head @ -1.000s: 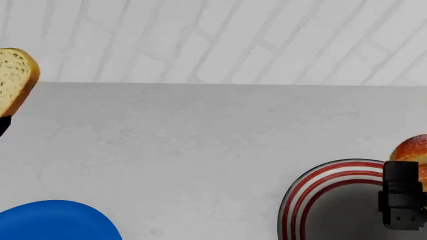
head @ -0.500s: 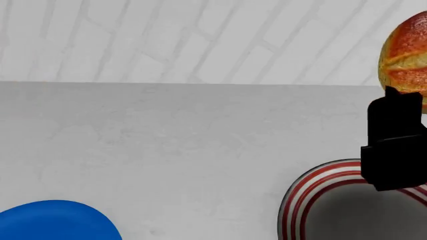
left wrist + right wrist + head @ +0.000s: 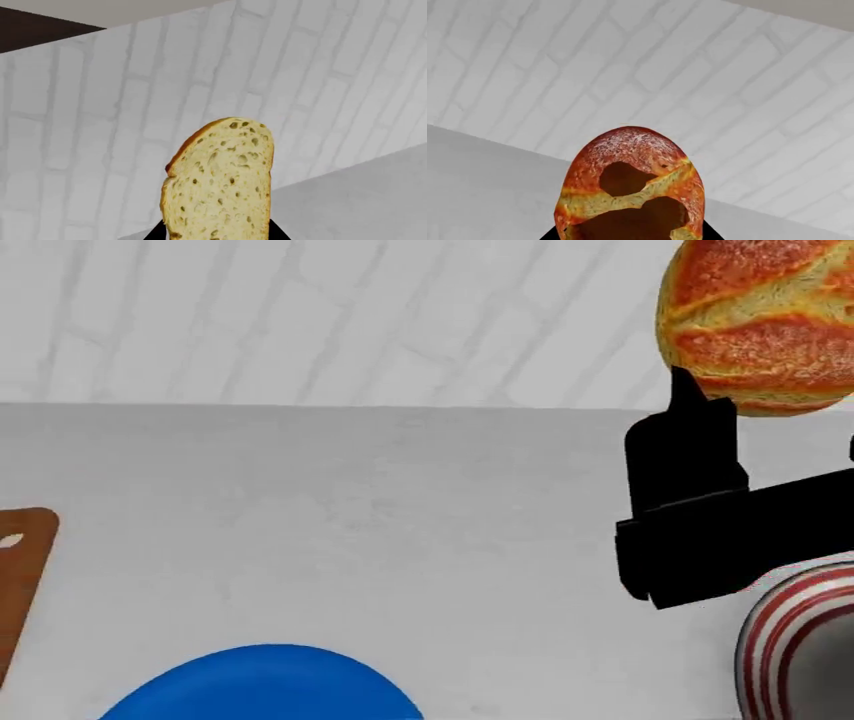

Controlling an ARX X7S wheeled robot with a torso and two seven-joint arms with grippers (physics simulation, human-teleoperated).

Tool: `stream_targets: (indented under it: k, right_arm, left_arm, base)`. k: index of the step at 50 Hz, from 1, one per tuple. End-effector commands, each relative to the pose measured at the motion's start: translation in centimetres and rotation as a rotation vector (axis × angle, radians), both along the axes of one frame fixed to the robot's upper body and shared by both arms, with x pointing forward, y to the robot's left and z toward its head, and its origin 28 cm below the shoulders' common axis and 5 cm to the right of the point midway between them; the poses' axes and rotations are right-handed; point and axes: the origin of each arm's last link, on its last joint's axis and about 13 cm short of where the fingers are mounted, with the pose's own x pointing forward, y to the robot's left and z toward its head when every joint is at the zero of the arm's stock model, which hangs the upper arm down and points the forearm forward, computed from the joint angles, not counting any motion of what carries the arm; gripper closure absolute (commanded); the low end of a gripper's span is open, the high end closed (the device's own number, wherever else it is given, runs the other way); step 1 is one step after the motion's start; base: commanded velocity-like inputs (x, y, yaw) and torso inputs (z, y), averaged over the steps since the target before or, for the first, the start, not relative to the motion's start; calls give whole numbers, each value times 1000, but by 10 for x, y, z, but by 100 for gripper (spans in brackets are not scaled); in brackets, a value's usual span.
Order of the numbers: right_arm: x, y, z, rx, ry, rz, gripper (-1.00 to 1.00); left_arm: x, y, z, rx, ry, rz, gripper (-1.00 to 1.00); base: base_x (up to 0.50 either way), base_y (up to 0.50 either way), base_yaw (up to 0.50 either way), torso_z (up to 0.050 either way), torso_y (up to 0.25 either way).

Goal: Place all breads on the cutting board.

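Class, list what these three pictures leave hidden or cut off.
- Cutting board: head view, mostly cut by the left edge.
- Striped bowl: cut by the right edge.
- Blue plate: cut by the bottom edge.
- Left gripper: hidden behind the slice.
- Right gripper fingertips: covered by the loaf.

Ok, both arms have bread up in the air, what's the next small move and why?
Probably swing the right gripper and its crusty loaf leftward toward the cutting board, which only shows at the head view's left edge. The loaf hangs high over the table's right side beside the striped bowl, far from the board. The slice is held aloft too.
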Motion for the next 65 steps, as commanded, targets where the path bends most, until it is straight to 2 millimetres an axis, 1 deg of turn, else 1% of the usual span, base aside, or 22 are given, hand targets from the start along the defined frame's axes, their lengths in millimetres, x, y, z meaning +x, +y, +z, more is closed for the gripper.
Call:
stream_targets:
  k: [1,4,10,25,28,34,47,53,56,58,59,60,61,63,64,65]
  right_arm:
    - [4,3,-1,-22,-17,38,100]
    - [4,4,-1,-26,-15,40,100]
    - [5,3,-2,-24,-12,42,100]
    - [8,3,-5,-17,-14,56,100]
    - [8,2,-3,-13,-29,48,100]
    - [11,3,-9,-12,-14,56,100]
    - [12,3,-12,-9,-7,63,100]
    - [12,1,-12,14,-13,56,100]
    - [12,2,-12,14,-11,57,100]
    - [12,2,-11,12,-9,58,100]
    - [12,2,-11,9,-7,57,100]
    - [12,2,-10,11,-3,58,100]
    - [12,2,-11,9,4,57,100]
    - [13,2,-11,11,11,58,100]
    - [14,2,-12,12,21,61,100]
    - [14,2,-12,11,24,63,100]
  left_arm:
    - [1,-2,1,3,-15,6,100]
    - [1,-3,4,-6,-19,4,100]
    - [2,-3,1,-9,-13,8,100]
    - [2,-2,4,-14,-23,15,100]
    - [2,-3,3,-14,-21,14,100]
    - [3,-3,1,-15,-17,16,100]
    - [5,-4,0,-12,-12,11,100]
    - [9,-8,1,-4,-12,-3,100]
    - [12,-12,4,4,-17,-19,100]
    - [15,-17,10,37,-57,-58,100]
    - [15,-20,13,17,-49,-114,100]
    - [18,-22,17,56,-60,-94,100]
    - [18,-24,19,57,-53,-120,100]
    - [23,-30,26,85,-49,-135,100]
    - [30,-36,30,128,-37,-152,100]
    - [32,-37,32,130,-34,-157,100]
  base:
    - [0,500,0,0,0]
    - [0,500,0,0,0]
    - [0,500,0,0,2]
    - [0,500,0,0,0]
    - [0,500,0,0,0]
    - [0,500,0,0,0]
    - [0,500,0,0,1]
    - [0,26,0,0,0]
    - [0,0,0,0,0]
    - [0,0,0,0,0]
    - [0,0,0,0,0]
    - [0,0,0,0,0]
    - [0,0,0,0,0]
    - [0,0,0,0,0]
    - [0,0,0,0,0]
    - [0,0,0,0,0]
